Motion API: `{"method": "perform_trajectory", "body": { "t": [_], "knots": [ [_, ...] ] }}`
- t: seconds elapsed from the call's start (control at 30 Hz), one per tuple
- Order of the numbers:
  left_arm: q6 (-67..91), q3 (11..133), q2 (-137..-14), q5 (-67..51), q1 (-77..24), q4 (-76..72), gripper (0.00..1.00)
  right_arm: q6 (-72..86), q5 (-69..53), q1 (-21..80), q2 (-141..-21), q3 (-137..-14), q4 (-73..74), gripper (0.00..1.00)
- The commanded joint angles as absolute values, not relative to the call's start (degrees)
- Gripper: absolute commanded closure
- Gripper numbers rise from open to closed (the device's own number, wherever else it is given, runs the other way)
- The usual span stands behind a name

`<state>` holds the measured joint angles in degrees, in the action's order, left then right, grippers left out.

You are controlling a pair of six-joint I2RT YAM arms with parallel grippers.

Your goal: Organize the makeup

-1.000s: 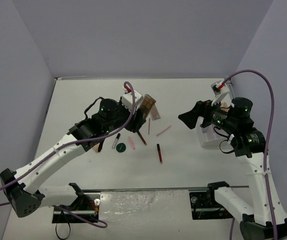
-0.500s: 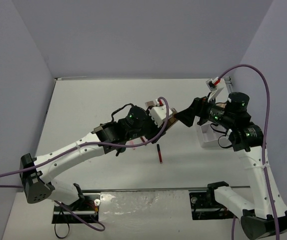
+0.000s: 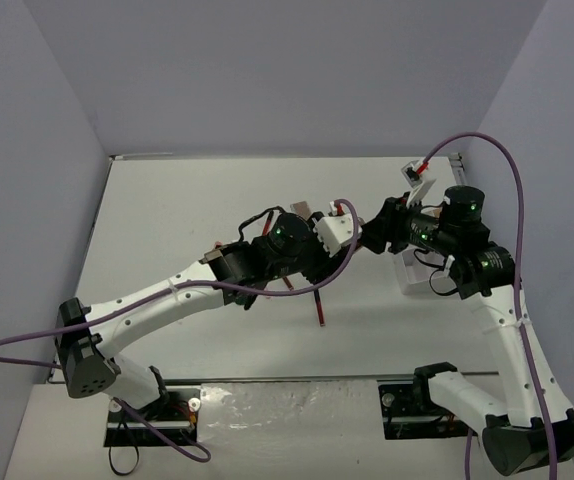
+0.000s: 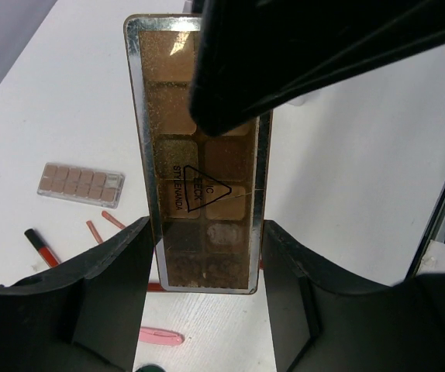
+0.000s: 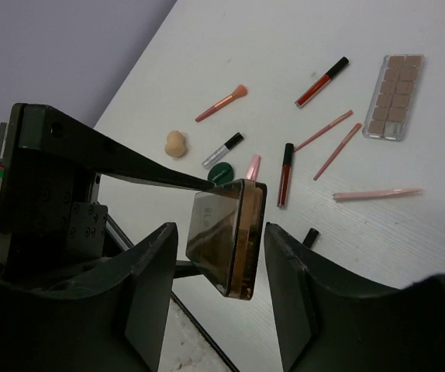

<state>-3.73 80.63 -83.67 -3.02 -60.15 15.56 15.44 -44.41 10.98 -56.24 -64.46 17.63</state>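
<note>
Nearest the arm bases, a dark-red stick (image 3: pixel 319 308) lies on the white table (image 3: pixel 167 200), just nearer than the spot beneath both pincers. Behind the right pincer, under its arm, sits the white tray (image 3: pixel 407 275), partly hidden. Above the table's middle the two pincers meet tip to tip. The left pincer (image 4: pixel 207 232) is pinching a brown eyeshadow palette (image 4: pixel 177 124) by its long edges, a finger (image 4: pixel 106 279) pressed to each side of its near end, so the palette juts lengthwise from the fingers, off the table. The right pincer (image 5: pixel 221 229) is spread around the palette's other end, one finger lying across the shadow pans, and its own camera shows a sliver of gap on one side. On the table past that pincer's tips lie a dark-green disc (image 5: pixel 220 172), a beige sponge (image 5: pixel 175 143) and a pink brush (image 5: pixel 221 103). Farther off are thin pink pencils (image 5: pixel 323 130) and the second palette (image 5: pixel 393 97), lying flat.
</note>
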Motion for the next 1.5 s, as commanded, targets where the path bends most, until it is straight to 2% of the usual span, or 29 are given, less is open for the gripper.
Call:
{"method": "perform_trajectory", "body": {
  "t": [0.0,0.13,0.23,0.33,0.37,0.43,0.53,0.6,0.87,1.17,1.33,1.47],
  "knots": [
    [-5.52,85.32,-83.64,-2.12,-60.91,11.60,0.95,15.04,-45.12,11.60,-56.87,-64.26,14.06,0.67],
    [-6.21,85.68,-84.69,-2.03,-61.33,11.61,0.95,15.02,-44.74,11.60,-57.45,-63.40,14.06,0.81],
    [-6.35,85.59,-84.83,-1.93,-61.43,11.41,0.95,14.71,-44.06,11.60,-57.57,-62.56,14.17,0.99],
    [-6.35,85.41,-84.82,-1.50,-61.44,11.34,0.93,13.94,-42.39,11.60,-57.66,-62.23,14.33,1.00],
    [-6.34,85.25,-84.76,-1.32,-61.44,11.32,0.86,13.67,-41.98,11.60,-57.62,-62.26,14.40,1.00],
    [-5.80,84.12,-84.29,-0.51,-61.44,11.05,0.52,12.47,-40.05,11.60,-57.15,-62.66,15.00,1.00],
    [-4.75,82.10,-83.33,2.89,-61.44,10.12,0.16,10.64,-37.00,11.60,-56.61,-63.98,16.00,1.00],
    [-3.20,81.50,-82.88,5.91,-61.36,10.77,0.05,8.80,-31.93,11.60,-56.53,-65.31,17.69,1.00],
    [5.78,80.18,-78.94,10.00,-55.69,17.55,0.03,1.34,-15.77,11.51,-56.49,-69.97,22.43,1.00],
    [15.45,73.70,-66.43,8.46,-35.61,32.30,0.03,-6.66,-0.31,11.25,-59.29,-72.51,22.33,1.00],
    [14.99,66.06,-56.65,8.35,-30.99,33.02,0.03,-8.80,2.28,8.99,-63.44,-73.52,20.53,1.00],
    [12.99,60.75,-51.08,10.84,-29.25,33.75,0.03,-9.13,-1.82,4.77,-65.85,-73.13,18.07,1.00]
  ]
}}
